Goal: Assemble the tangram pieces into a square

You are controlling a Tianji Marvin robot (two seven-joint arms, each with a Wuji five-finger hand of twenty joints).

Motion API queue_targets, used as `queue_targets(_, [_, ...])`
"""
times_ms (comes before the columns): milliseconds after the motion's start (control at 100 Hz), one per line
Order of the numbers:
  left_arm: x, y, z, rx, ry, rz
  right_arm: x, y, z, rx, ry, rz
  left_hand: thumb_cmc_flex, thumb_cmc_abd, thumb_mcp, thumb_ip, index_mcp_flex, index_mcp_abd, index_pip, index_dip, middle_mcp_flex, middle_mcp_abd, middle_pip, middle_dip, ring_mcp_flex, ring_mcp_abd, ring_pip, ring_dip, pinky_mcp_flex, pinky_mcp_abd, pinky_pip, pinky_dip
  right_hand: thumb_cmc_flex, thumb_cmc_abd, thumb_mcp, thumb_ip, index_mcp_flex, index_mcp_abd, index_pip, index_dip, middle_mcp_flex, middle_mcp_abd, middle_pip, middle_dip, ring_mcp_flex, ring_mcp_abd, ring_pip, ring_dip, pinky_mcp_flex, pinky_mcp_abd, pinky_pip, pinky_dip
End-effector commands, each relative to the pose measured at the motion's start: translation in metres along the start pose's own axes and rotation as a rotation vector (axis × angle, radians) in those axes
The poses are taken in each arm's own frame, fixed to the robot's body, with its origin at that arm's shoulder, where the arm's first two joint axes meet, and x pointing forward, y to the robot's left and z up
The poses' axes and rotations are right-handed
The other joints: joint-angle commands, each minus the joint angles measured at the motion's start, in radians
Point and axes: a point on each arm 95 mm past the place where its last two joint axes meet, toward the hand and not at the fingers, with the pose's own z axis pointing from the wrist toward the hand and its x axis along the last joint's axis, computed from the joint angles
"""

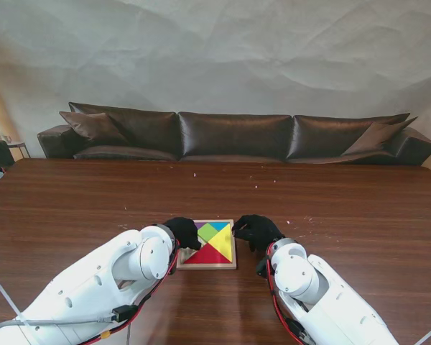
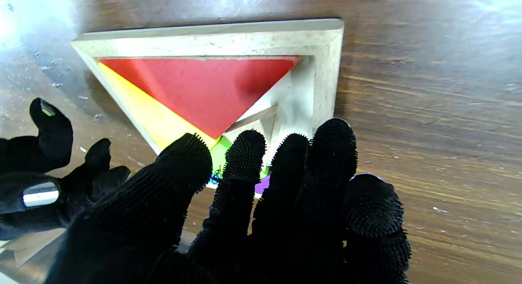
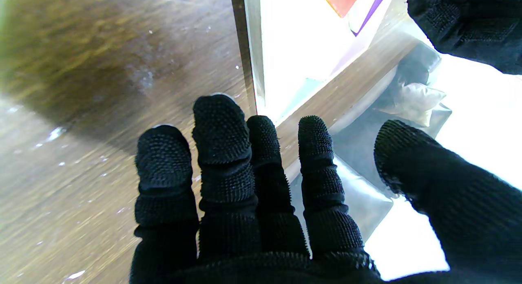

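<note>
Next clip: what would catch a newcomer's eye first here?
The bright tangram pieces, red, yellow, green, blue and purple, sitting in a pale wooden tray on the dark table near me. Black-gloved hands flank it: the left hand at its left edge, the right hand at its right. A brown leather sofa spans the far side.

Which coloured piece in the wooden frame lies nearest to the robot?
The red triangle. It fills the near edge of the wooden frame; the yellow triangle, green piece and blue piece lie farther away.

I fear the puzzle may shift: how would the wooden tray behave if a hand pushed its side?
The tray looks flat, low and stiff, so it probably slides rather than tips. The table looks polished, so it may skid easily. Its raised rim should keep the red piece in.
</note>
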Motion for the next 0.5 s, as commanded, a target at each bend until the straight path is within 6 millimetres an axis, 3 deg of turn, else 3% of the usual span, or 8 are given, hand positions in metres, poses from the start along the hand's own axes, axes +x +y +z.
queue_targets(0, [0.0005, -0.0018, -0.0013, -0.018, -0.003, 0.029, 0.0014, -0.0038, -0.0006, 0.018, 0.003, 0.004, -0.026, 0.037, -0.028, 0.040, 0.024, 0.007, -0.028, 0.013, 0.029, 0.023, 0.012, -0.010, 0.029, 0.025, 0.005, -0.001, 0.013, 0.019, 0.063, -0.005, -0.009, 0.032, -0.017, 0.027, 0.007, 0.005, 0.011, 0.002, -0.023, 0.021, 0.013, -0.010, -0.015, 0.005, 0.016, -0.004, -0.134, 0.007, 0.031, 0.025])
queue_targets(490, [-0.0016, -0.0017, -0.0030, -0.039, -0.021, 0.070, 0.0012, -0.0045, -0.0006, 0.025, 0.004, 0.006, -0.070, 0.076, -0.026, 0.055, 0.036, 0.016, -0.149, -0.014, -0.028, 0.064, -0.048, -0.091, 0.029, 0.014, -0.010, -0.006, 0.014, 0.005, 0.064, -0.016, -0.009, 0.033, -0.018, 0.028, 0.006, 0.006, 0.010, 0.002, -0.024, 0.022, 0.013, -0.010, -0.016, 0.007, 0.016, -0.004, -0.136, 0.009, 0.030, 0.025])
